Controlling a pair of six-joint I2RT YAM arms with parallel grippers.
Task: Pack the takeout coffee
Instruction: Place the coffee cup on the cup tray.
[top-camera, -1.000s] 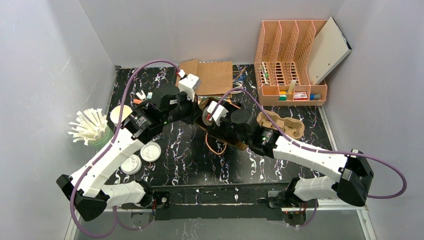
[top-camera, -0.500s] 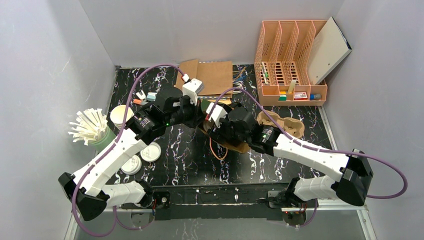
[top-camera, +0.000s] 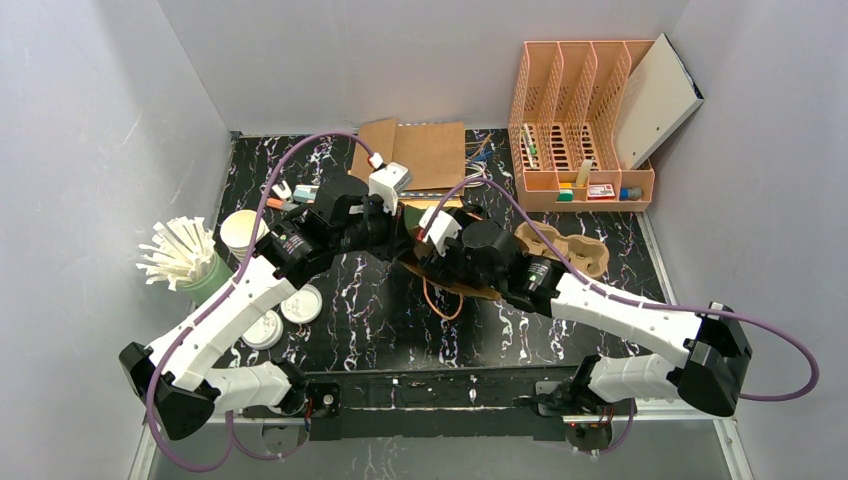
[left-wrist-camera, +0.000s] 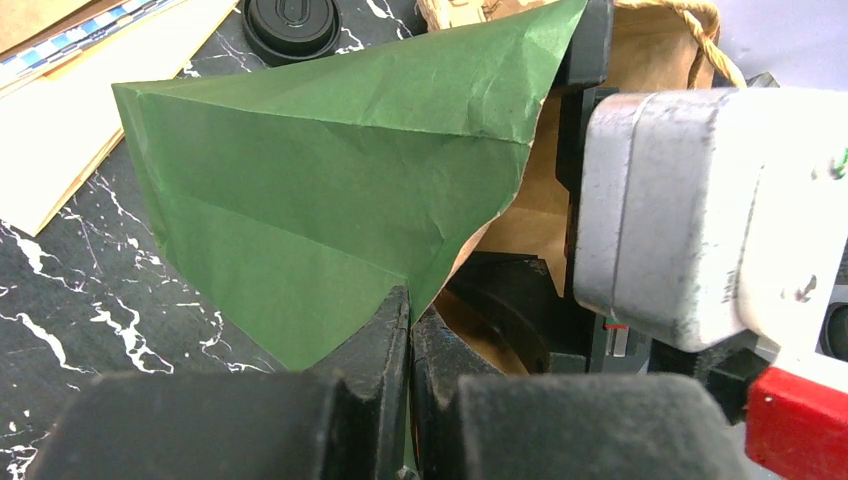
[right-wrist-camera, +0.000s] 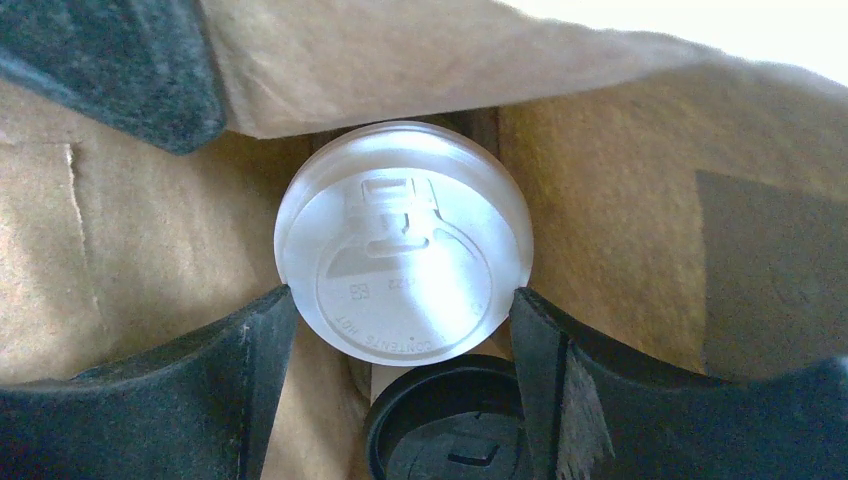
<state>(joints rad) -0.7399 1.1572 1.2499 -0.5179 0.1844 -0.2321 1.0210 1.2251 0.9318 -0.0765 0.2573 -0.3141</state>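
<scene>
now my left end effector (left-wrist-camera: 410, 322) is pinched tight on the bag (left-wrist-camera: 330, 170) rim, holding its mouth open, while my right end effector (right-wrist-camera: 400, 302), inside, grips the white-lidded cup (right-wrist-camera: 400, 255) at a wide spread. i judge this the lowering step; next, seat it beside the black lid (right-wrist-camera: 450, 430) and release. the bag floor is hidden, the cup body too

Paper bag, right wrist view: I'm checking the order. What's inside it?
Inside the paper bag: a white-lidded cup, gripped by the right claw, and a black lid beside it. The lids hide everything beneath them.
</scene>
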